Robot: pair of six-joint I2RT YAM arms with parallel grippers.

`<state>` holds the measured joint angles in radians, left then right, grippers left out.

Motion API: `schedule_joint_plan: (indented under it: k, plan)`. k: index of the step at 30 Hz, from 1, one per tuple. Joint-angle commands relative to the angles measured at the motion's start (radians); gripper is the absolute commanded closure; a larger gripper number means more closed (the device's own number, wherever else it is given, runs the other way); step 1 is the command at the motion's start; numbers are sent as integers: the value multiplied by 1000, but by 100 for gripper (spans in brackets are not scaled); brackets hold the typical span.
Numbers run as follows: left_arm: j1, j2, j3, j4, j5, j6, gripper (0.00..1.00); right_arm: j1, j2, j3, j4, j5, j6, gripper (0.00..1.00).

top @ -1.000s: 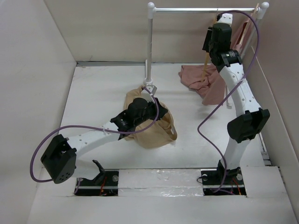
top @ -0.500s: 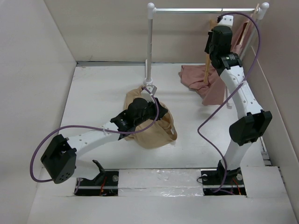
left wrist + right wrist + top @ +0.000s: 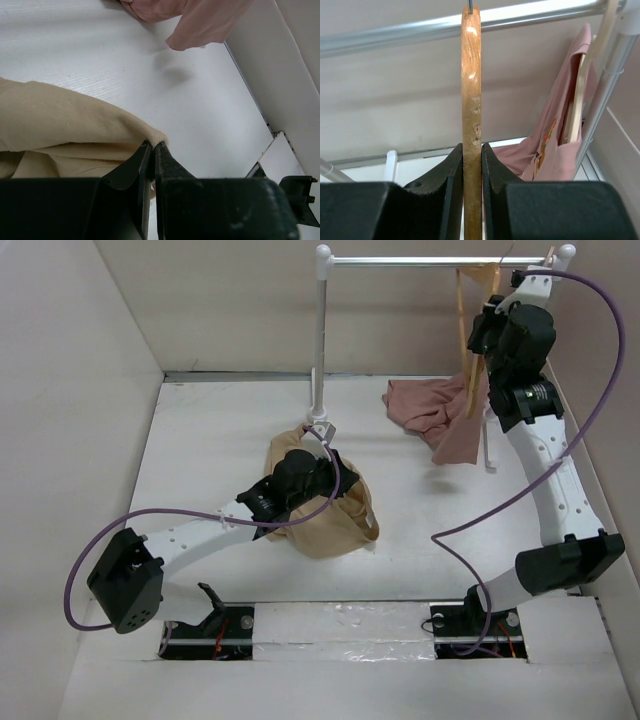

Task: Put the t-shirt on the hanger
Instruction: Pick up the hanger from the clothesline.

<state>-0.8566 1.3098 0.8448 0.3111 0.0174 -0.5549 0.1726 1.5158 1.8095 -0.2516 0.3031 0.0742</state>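
The tan t-shirt (image 3: 335, 525) lies bunched in the middle of the table. My left gripper (image 3: 300, 472) holds part of it up. In the left wrist view the left gripper (image 3: 153, 145) is shut on a folded hem of the t-shirt (image 3: 65, 125). The wooden hanger (image 3: 466, 350) is lifted off the rail at the back right. My right gripper (image 3: 482, 352) holds it up. In the right wrist view the right gripper (image 3: 471, 148) is shut on the hanger (image 3: 471, 75), seen edge-on, with its small hook above the rail.
A silver rail (image 3: 430, 260) on white posts (image 3: 320, 340) spans the back. A dusty-pink garment (image 3: 425, 405) lies under it. Another pink garment (image 3: 565, 135) hangs on a second hanger at the rail's right end. Side walls stand close on both sides.
My right arm has swung to the right, and the hanger has come up off the rail with it. The left arm and the t-shirt have not moved.
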Motion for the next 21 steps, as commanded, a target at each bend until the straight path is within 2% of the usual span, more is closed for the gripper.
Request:
schedule_joint_plan:
  k: [1,5,9,15,18,21]
  plan:
    - [-5,-38,10,54,-7,6,100,-36,-28,-55,109,-77,9,100]
    - [-5,-50,17,45,-43,7,100,-54,-72,-139,107,-117,44,100]
    - [4,-57,43,42,-46,12,100,-45,-167,-316,173,-171,73,100]
    - [28,-47,50,54,-63,12,100,34,-319,-420,184,-202,59,100]
    - [53,-35,27,114,-63,3,100,48,-412,-487,178,-287,82,100]
    - [79,5,66,106,-57,10,100,108,-518,-593,160,-387,122,100]
